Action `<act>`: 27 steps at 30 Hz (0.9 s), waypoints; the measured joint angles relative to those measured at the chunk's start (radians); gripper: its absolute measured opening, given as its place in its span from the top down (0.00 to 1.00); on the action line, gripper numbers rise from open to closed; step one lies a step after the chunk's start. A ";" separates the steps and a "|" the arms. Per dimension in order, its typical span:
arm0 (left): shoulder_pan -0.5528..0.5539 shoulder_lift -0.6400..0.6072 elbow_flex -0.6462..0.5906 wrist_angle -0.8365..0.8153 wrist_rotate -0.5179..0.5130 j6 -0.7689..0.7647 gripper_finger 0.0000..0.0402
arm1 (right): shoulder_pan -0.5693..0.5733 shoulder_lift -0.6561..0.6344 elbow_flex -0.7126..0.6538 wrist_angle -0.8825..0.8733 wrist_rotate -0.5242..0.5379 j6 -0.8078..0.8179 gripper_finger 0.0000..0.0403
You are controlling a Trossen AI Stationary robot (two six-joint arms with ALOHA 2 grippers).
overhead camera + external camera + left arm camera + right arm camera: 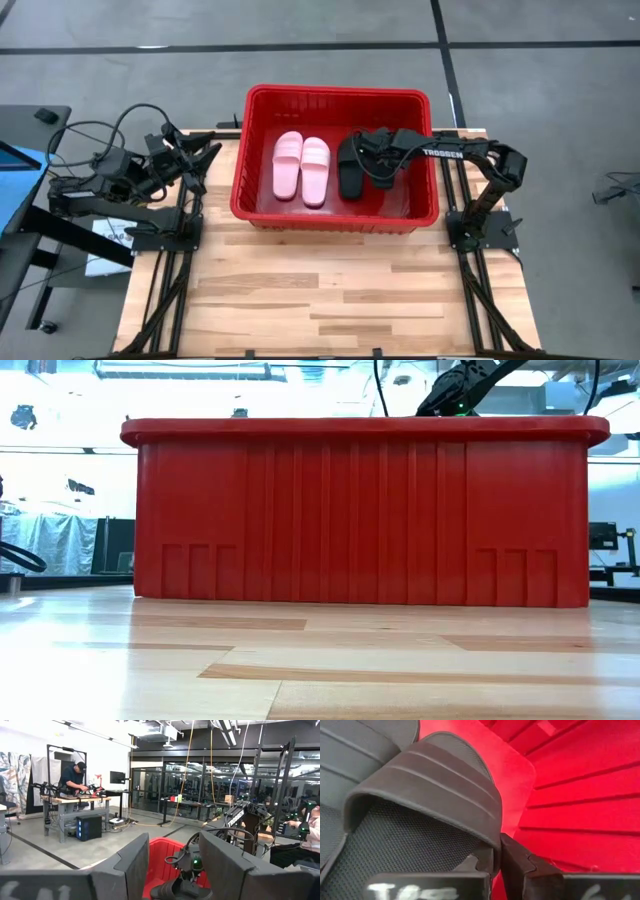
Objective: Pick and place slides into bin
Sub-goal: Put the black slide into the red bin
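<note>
The red bin (338,92) stands at the table's far middle; the low view shows its near wall (360,510). Two pink slides (288,165) (316,170) lie side by side on its floor, at the left. One black slide (350,170) lies beside them, and also shows in the right wrist view (365,745). My right gripper (375,162) reaches down into the bin and is shut on the second black slide (420,805), which my arm mostly hides from above. My left gripper (205,155) waits open and empty left of the bin. My right gripper (497,855) pinches the second black slide's side edge where the strap meets the sole (490,847). One finger (477,865) is on the footbed under the strap and the other (520,865) is outside. I cannot tell whether the slide rests on the bin's floor.
The bin's bare red floor (520,775) and ribbed wall (590,795) lie beyond the held slide's toe. The wooden table (330,290) stretches in front of the bin. A person works at a bench in the room behind (72,777).
</note>
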 joint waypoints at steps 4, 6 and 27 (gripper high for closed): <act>0.000 0.000 0.000 0.000 0.001 0.000 0.59 | 0.000 0.003 0.000 0.006 0.001 -0.010 0.97; 0.000 0.000 0.000 0.000 0.001 0.000 0.59 | -0.002 0.006 0.000 0.006 -0.001 -0.011 0.96; 0.000 0.000 0.000 -0.008 0.001 -0.006 0.59 | -0.003 0.006 0.000 0.018 0.004 -0.033 0.78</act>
